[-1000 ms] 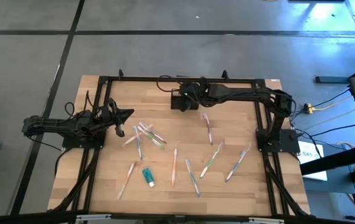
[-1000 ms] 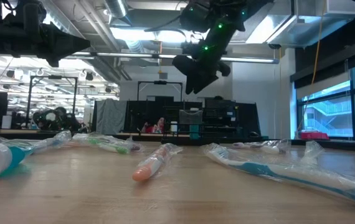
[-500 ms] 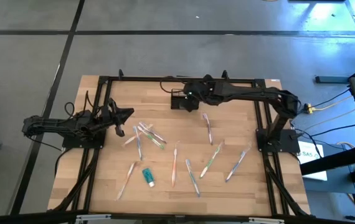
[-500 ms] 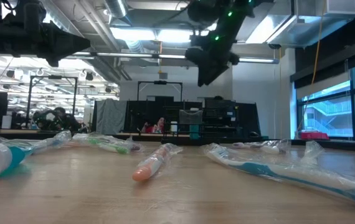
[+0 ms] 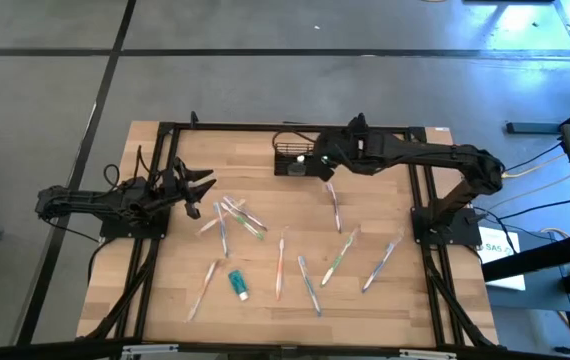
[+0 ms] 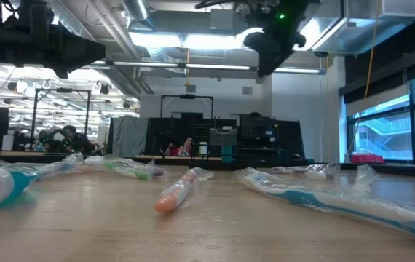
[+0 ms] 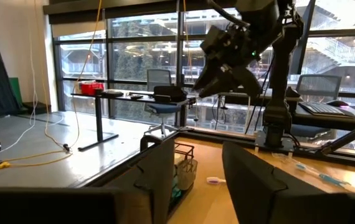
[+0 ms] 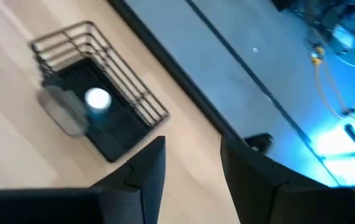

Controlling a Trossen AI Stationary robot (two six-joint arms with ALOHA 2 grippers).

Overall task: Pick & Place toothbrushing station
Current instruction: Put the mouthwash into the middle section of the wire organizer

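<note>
Your caddy [image 5: 289,158] stands at the counter's [image 5: 165,290] far edge, something white-capped inside. Right claw [image 5: 317,161] hangs just beside the caddy, fingers parted, grasping nothing. Left claw [image 5: 201,186] sits well apart from it, near the toothbrushes [image 5: 233,217], fingers spread, empty.

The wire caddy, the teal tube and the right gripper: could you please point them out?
wire caddy [image 5: 289,159], high view, its mesh floor.
teal tube [image 5: 237,286], high view, mid-body.
right gripper [image 8: 192,163], right wrist view, gap between its fingertips.

site: lab/office | cues: office chairs [image 7: 159,84], desks [image 7: 112,96], large windows [image 7: 140,53], ceiling ducts [image 6: 156,54]
</note>
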